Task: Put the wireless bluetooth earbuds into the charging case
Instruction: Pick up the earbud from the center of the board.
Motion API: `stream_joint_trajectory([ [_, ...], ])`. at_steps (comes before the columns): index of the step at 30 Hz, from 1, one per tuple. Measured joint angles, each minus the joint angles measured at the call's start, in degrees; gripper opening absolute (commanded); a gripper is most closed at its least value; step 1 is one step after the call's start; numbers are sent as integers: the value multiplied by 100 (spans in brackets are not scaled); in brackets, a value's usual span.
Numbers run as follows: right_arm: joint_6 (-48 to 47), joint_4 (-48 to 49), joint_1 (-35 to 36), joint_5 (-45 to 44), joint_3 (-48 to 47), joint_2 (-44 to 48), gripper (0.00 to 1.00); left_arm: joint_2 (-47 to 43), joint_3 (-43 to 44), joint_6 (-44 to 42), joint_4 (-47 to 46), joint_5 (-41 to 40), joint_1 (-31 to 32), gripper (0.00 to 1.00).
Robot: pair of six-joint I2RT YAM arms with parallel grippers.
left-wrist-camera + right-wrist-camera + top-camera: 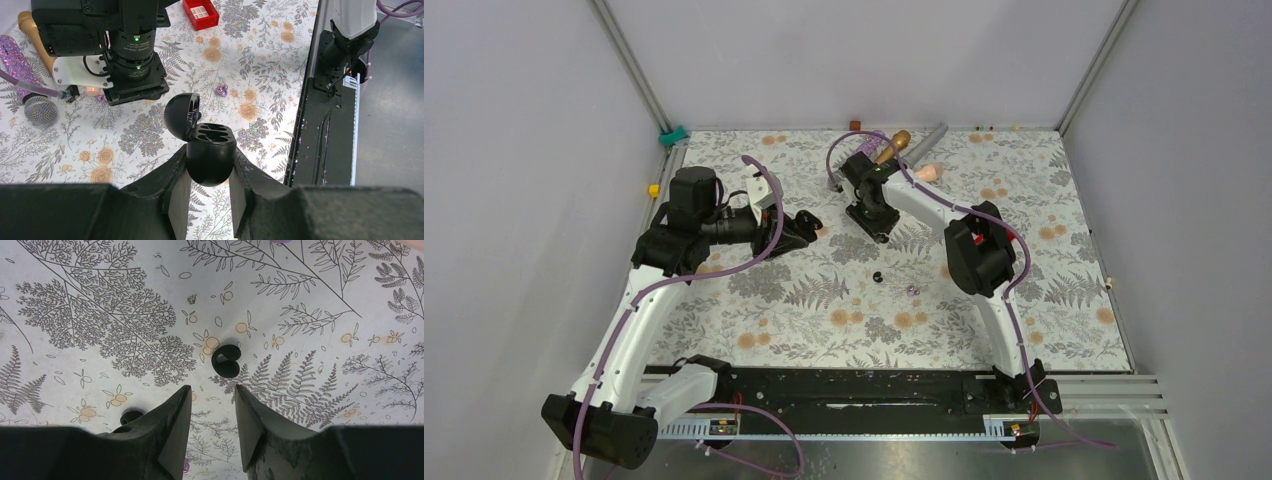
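Left wrist view has my left gripper clamped tight on the black oval plastic charging case, one finger on each flank. The case stands upright between my fingertips, its round hinged lid open to the left and both moulded wells showing. Beyond the case, ahead of my fingertips and slightly right, glossy purple bead-sized earbuds lie on the floral-printed table cloth; I cannot tell whether there is one or two. Farther ahead to the left lies a purple glitter microphone with a silver mesh head. My right gripper hangs over the cloth with its jaws partly apart and nothing between them. A tiny black earbud sits just ahead of its fingertips, in line with the gap and not touching. A second black earbud shows just beside the left finger, partly hidden.
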State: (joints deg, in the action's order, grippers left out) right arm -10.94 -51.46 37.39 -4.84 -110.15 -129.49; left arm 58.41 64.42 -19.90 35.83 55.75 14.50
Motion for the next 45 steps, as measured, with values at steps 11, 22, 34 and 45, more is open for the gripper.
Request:
stream_joint_trajectory([
  [11, 46, 31, 7, 151, -2, -101, 44, 0, -9, 0, 0, -2, 0, 0],
  [22, 94, 31, 9, 144, -44, -243, 44, 0, -9, 0, -4, 0, 0, 0],
  [34, 133, -15, 11, -22, -138, -304, 44, 0, -11, 2, -87, 0, 0, 0],
  [45, 83, -20, 11, -297, -203, -365, 40, 0, -11, 2, -101, 0, 0, 0],
])
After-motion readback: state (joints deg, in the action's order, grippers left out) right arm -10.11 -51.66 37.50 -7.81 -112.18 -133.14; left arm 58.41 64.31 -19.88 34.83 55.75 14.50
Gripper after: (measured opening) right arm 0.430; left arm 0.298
